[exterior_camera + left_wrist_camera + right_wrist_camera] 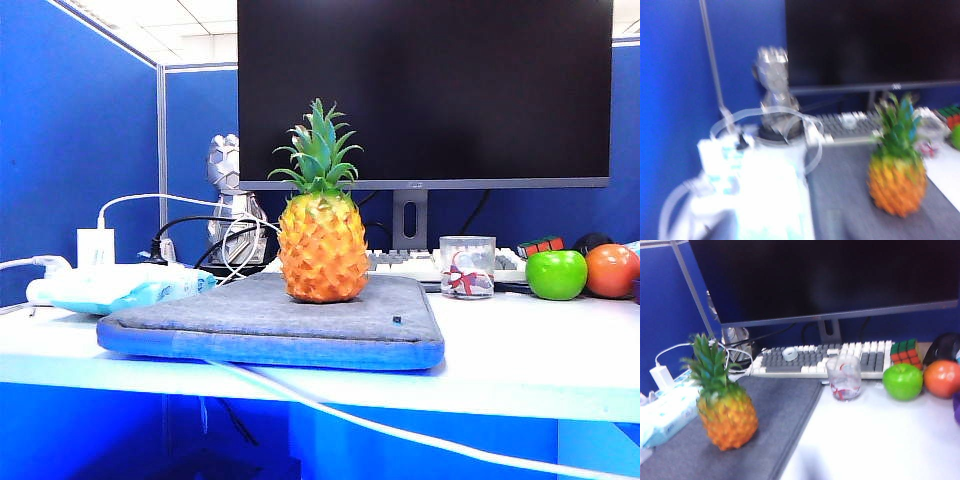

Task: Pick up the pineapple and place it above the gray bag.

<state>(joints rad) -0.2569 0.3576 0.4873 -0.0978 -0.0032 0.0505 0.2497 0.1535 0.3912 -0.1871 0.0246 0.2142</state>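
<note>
A large dark monitor fills the back of the desk, its stand planted behind a white and gray keyboard. In front of it the white table carries the gray bag, lying flat with its long edge toward the exterior camera and a small dark tag on its top near the right corner. The pineapple stands upright on the bag, toward the rear of it, leaf crown up, with bare fabric on all sides. Left of the bag, just beside it, lies a white-and-light-blue packet, with a white charger and looping white cables behind it, and a silver faceted figure further back. Right of the bag, close beside it, a clear glass cup stands before the keyboard; beyond it sit a green apple and a round orange fruit touching or nearly touching each other, with a colored cube behind them. Neither the left gripper nor the right gripper appears in any view: the exterior view shows no arm over the table, and both wrist views look across the desk without their own fingers in frame, so I cannot tell how far either stands open. Nothing holds or touches the pineapple. The left wrist view is blurred.
</note>
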